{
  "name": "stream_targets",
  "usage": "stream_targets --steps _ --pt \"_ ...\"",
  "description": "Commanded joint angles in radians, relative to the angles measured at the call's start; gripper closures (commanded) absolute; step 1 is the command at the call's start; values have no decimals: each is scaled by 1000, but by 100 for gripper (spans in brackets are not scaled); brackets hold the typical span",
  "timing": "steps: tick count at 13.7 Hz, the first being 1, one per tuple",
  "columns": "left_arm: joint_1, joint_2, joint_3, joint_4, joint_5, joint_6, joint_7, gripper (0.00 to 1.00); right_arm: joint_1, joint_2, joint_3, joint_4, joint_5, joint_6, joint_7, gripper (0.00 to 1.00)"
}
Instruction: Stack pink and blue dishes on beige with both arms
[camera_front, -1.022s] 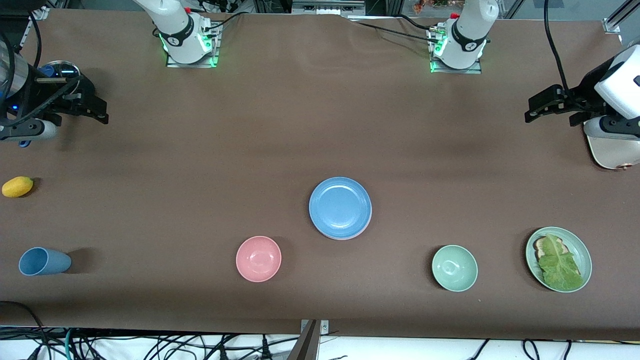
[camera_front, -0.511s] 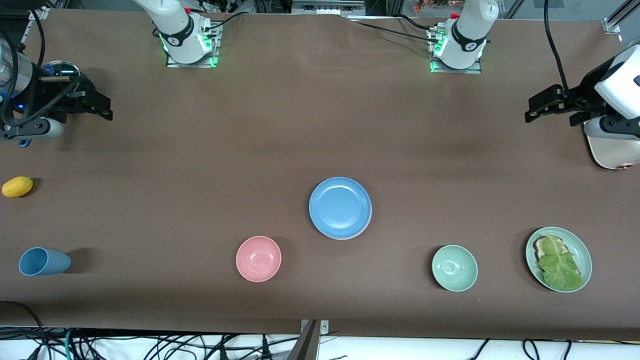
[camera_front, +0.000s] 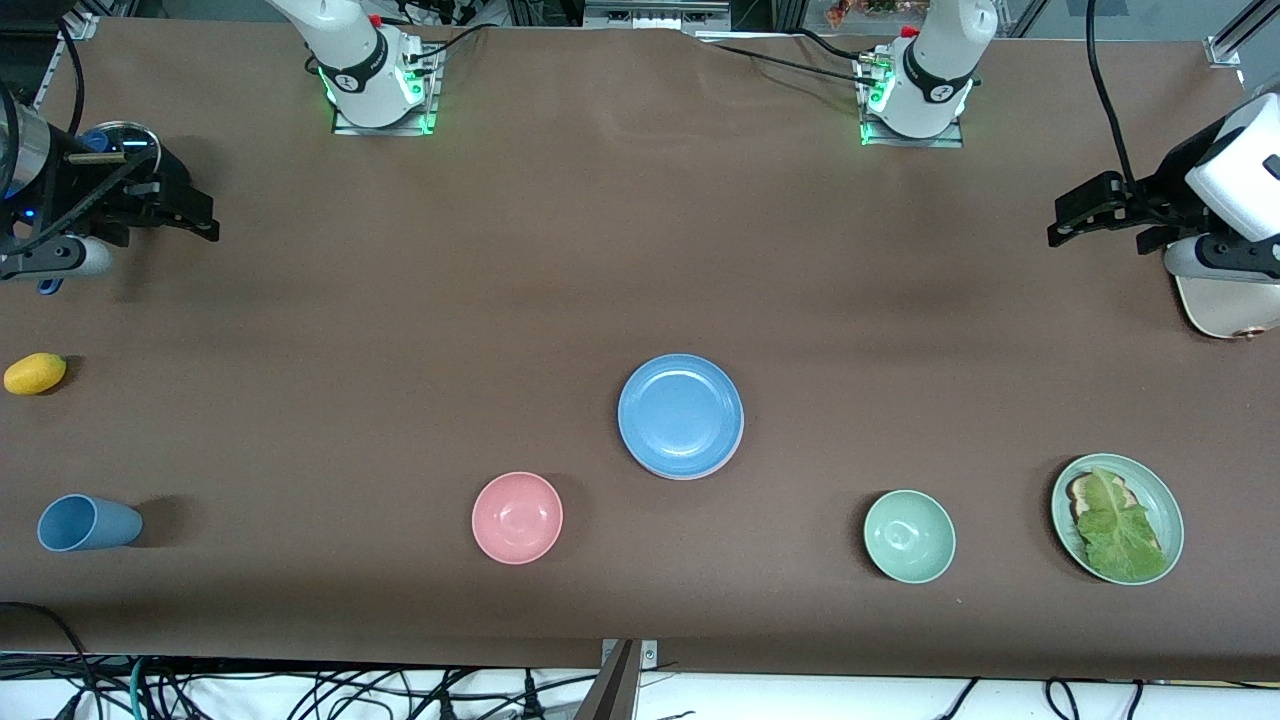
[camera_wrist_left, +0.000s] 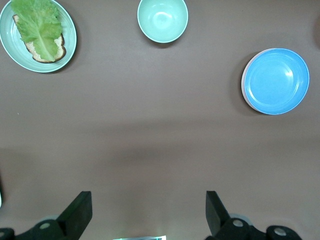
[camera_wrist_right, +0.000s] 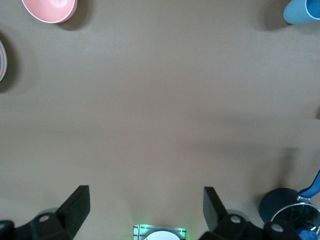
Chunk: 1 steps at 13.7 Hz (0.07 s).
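Observation:
A light blue dish (camera_front: 680, 415) lies on top of a stack in the middle of the table. The thin rim of a pink dish (camera_front: 737, 450) shows under it. The beige dish is hidden. In the left wrist view the blue dish (camera_wrist_left: 276, 81) lies far from my left gripper (camera_wrist_left: 148, 212). My left gripper (camera_front: 1062, 222) hangs open and empty over the left arm's end of the table. My right gripper (camera_front: 205, 220) hangs open and empty over the right arm's end of the table. It also shows in its own view as the right gripper (camera_wrist_right: 146, 207).
Nearer the front camera are a pink bowl (camera_front: 517, 517), a mint-green bowl (camera_front: 909, 536) and a green plate with bread and lettuce (camera_front: 1117, 518). A blue cup (camera_front: 88, 523) lies on its side. A yellow fruit (camera_front: 35, 373) and a cream flat thing (camera_front: 1225, 305) lie at the table's ends.
The right gripper has drifted a little at its end of the table. The left arm has barely shifted. The dishes have not moved.

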Motion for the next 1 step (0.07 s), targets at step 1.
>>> stream_targets --steps 1 --pt "6 1 1 8 -14 4 14 0 -9 -31 4 -28 14 1 -20 0"
